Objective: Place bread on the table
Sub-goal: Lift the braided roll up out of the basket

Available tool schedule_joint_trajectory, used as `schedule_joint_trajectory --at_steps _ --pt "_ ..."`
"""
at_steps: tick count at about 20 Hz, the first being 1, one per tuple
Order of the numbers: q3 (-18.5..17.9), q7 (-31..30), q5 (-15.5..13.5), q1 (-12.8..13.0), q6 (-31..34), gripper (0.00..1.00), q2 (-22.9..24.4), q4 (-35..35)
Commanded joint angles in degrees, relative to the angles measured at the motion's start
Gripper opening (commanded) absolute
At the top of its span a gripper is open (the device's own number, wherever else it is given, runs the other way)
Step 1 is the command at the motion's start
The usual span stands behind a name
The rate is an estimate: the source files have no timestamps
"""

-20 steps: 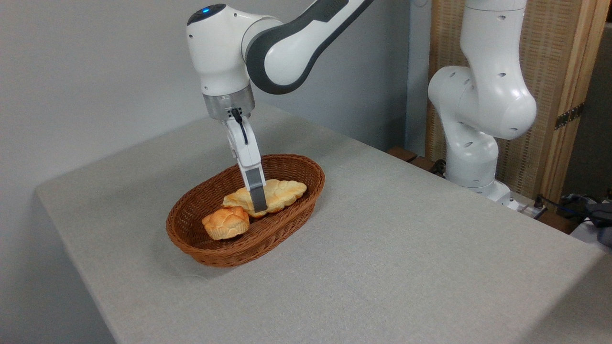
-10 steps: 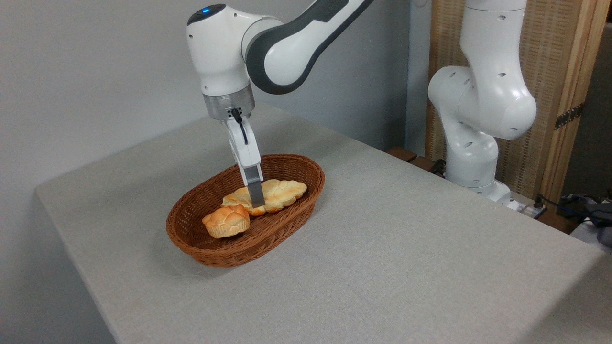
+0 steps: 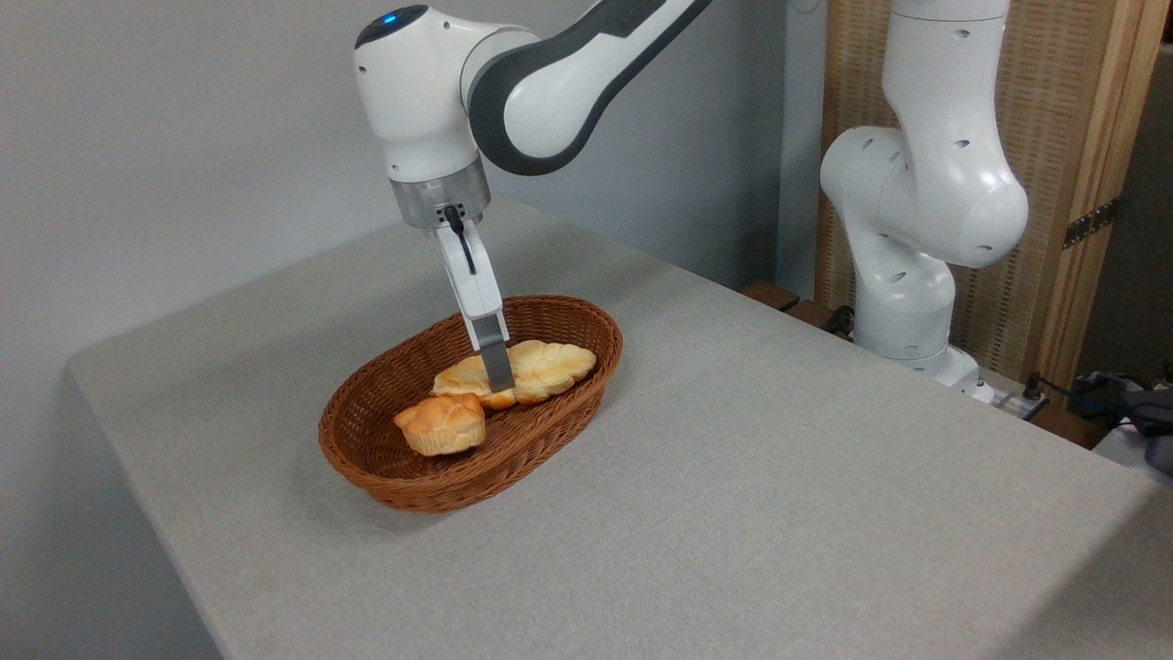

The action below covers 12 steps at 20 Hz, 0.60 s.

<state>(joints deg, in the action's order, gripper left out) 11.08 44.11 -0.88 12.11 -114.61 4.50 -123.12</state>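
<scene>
The bread [image 3: 550, 365], a long pale-golden braided loaf, sits in the far half of the brown wicker basket [image 3: 431, 490]. My gripper [image 3: 499, 378] reaches down into the basket from above and is shut on the bread near its middle. Only the near grey finger shows; the other is hidden behind the loaf. The table [image 3: 733, 477] is covered in light grey cloth and carries the basket left of centre.
A small round orange bun [image 3: 442, 423] lies in the basket's near half, just in front of the loaf. The arm's white base [image 3: 916, 238] stands past the table's far right edge, before a wooden screen. Cables lie at the far right.
The gripper has closed on the bread, which has shifted slightly right. The bun has nudged slightly right and up in the basket.
</scene>
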Motion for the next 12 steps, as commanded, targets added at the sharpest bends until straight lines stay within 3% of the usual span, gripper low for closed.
schedule_joint_trajectory --at_steps 1,6,12 --pt "-0.4 1.6 0.0 -0.3 4.2 0.12 0.5 2.2" --pt "-0.9 1.9 -0.2 -1.0 11.9 0.09 0.0 7.8" --pt "-6.3 6.0 -0.1 -1.0 14.2 0.10 0.0 12.1"
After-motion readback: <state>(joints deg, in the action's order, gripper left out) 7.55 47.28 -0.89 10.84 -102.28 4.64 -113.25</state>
